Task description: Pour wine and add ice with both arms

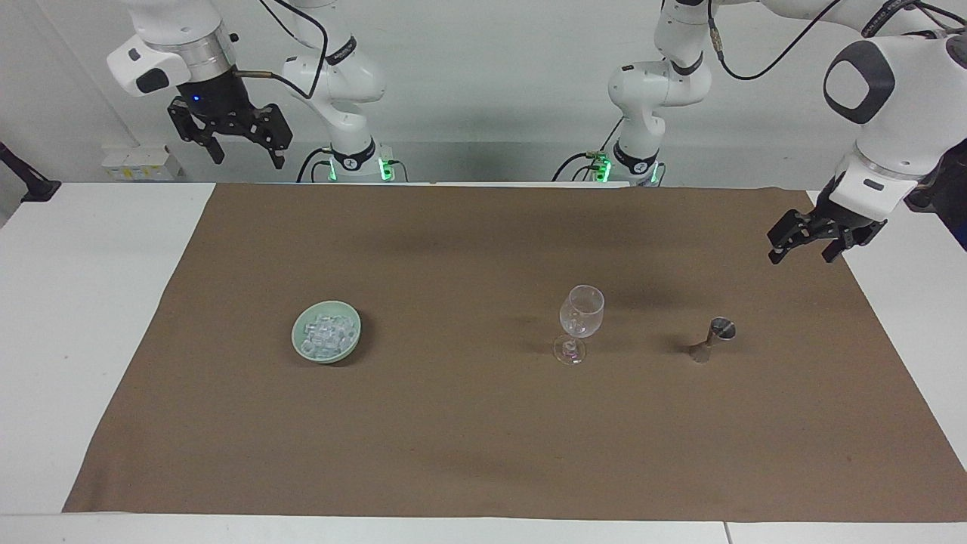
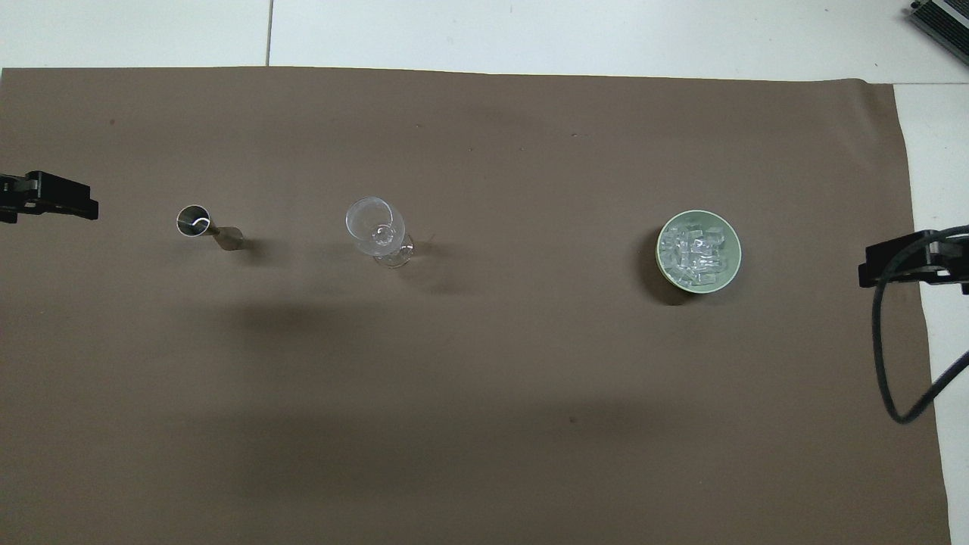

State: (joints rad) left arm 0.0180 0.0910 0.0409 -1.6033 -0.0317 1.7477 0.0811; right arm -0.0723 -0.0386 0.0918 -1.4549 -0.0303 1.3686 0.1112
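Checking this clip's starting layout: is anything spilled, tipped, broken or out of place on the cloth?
Nothing stands out. The ice sits inside the green bowl, the stemmed glass and metal jigger stand upright, and the brown cloth shows no spills.

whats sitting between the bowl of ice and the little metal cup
Only the stemmed glass, upright and empty, beside the metal cup; otherwise bare brown cloth up to the bowl of ice. Both views show it.

White table (image 1: 91,302) is covered by a brown cloth (image 1: 483,438). On the cloth are set a pale green bowl (image 1: 326,332) of ice (image 1: 328,332), a stemmed glass (image 1: 579,323) and a metal jigger (image 1: 712,339), well apart.
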